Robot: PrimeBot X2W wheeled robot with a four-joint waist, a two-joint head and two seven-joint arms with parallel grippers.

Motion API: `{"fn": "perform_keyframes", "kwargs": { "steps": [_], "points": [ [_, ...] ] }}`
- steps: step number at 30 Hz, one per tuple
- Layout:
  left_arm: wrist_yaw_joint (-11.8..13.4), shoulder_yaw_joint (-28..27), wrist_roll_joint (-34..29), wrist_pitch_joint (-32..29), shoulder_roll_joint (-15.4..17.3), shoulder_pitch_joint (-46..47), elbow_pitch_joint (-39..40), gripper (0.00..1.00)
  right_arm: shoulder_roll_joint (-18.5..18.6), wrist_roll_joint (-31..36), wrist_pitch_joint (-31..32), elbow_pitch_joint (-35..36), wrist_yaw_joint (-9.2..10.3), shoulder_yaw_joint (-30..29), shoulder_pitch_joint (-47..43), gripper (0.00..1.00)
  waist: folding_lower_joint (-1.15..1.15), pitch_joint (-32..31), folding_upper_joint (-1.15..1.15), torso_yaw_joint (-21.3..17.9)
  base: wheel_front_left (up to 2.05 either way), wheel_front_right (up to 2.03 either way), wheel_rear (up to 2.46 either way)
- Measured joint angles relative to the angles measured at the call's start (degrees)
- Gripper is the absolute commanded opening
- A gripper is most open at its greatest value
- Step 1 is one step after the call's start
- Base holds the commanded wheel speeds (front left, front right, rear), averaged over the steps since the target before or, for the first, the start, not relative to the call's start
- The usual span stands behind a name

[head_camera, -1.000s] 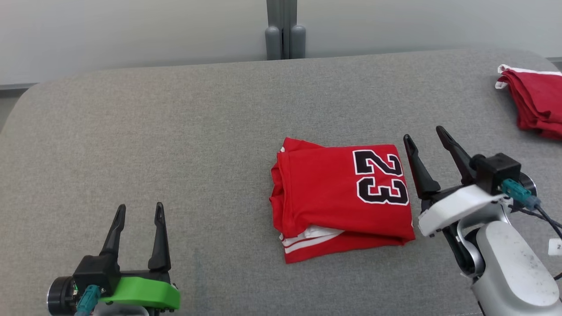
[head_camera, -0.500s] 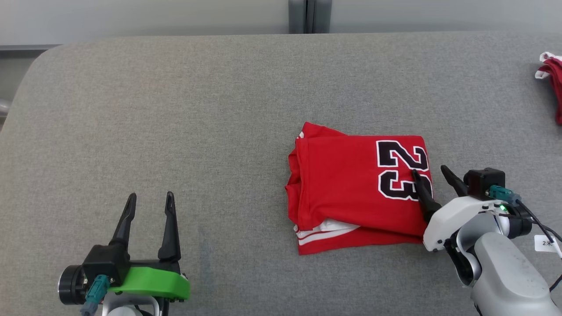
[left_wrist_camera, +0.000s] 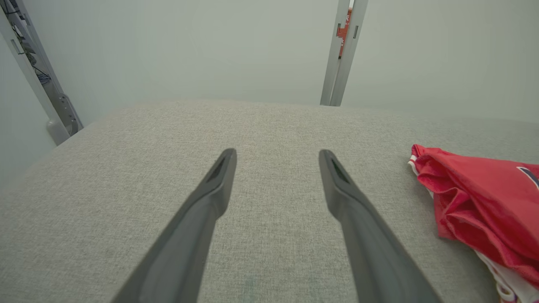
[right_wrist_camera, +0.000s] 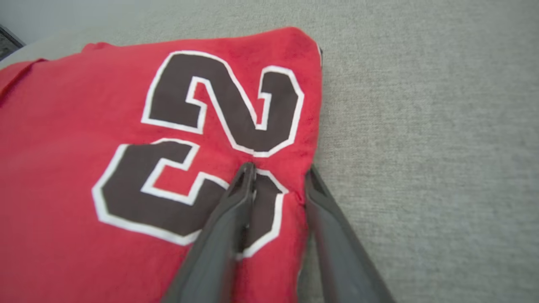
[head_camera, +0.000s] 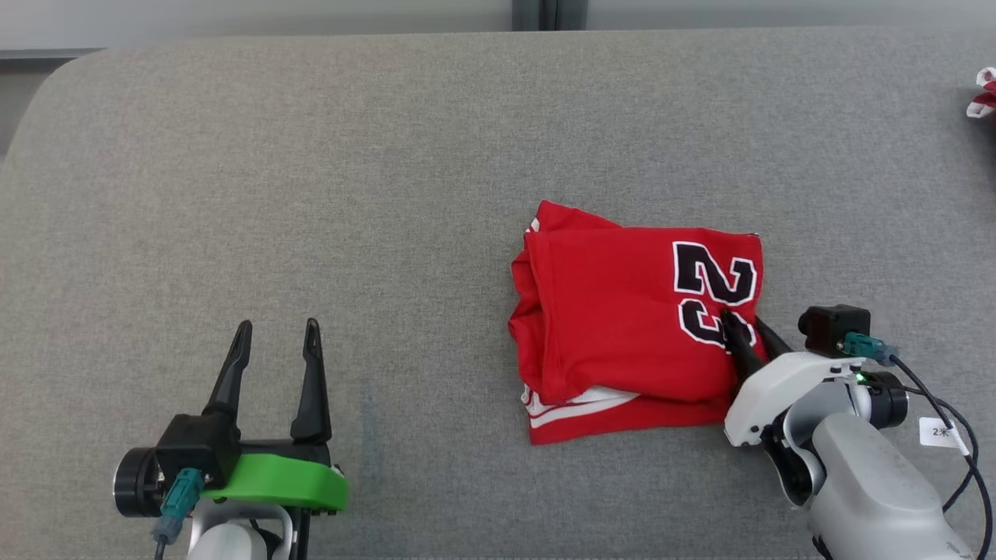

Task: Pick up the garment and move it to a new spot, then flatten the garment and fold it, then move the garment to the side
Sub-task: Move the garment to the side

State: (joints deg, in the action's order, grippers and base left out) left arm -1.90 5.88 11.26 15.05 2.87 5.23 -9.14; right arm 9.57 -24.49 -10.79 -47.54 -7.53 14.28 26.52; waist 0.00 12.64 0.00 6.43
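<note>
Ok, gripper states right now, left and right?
Left gripper: open, holding nothing.
Right gripper: half closed astride the red jersey's right edge; a firm grip cannot be told.

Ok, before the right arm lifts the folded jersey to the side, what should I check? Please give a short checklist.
1. Jersey folded compactly: ok.
2. Right gripper astride the jersey's right edge, fabric between its jaws: ok.
3. Grip closed firmly on all layers: cannot tell.
4. Left gripper open, apart from the jersey: ok.
5. Bare table to the right; other red garment far off: ok.
</note>
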Motion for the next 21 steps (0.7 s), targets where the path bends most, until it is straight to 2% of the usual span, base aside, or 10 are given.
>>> {"fn": "perform_keyframes", "kwargs": {
  "steps": [4,8,12,16,21],
  "points": [
    [0.66,0.43,0.34,0.00,0.00,0.18,0.44,1.00,1.31,-0.96,-0.93,0.09,-0.05,2.13,1.77,0.00,0.00,1.12,0.00,-0.09,0.00,0.00,0.00],
    [1.14,1.24,0.65,0.00,0.00,1.51,1.38,1.00,5.08,-1.16,-1.00,1.37,-0.03,5.01,5.94,0.00,0.00,3.10,0.00,-0.36,0.00,0.00,0.00],
    [1.58,2.14,0.65,0.00,0.00,3.49,2.35,1.00,11.29,-1.68,-0.76,4.04,-0.02,7.84,10.57,0.00,0.00,5.99,0.00,-0.83,0.00,0.00,0.00],
    [1.86,3.34,-0.23,0.00,-0.03,6.21,2.96,1.00,18.89,-2.33,0.67,8.05,-0.02,11.26,15.90,0.00,0.00,9.74,0.00,-1.77,0.00,0.00,0.00],
    [1.90,3.74,-1.83,0.00,-0.04,9.32,3.74,1.00,28.36,-4.46,1.41,12.96,-0.02,12.79,21.24,0.00,0.00,14.27,0.00,-3.57,0.00,0.00,0.00]
  ]
}}
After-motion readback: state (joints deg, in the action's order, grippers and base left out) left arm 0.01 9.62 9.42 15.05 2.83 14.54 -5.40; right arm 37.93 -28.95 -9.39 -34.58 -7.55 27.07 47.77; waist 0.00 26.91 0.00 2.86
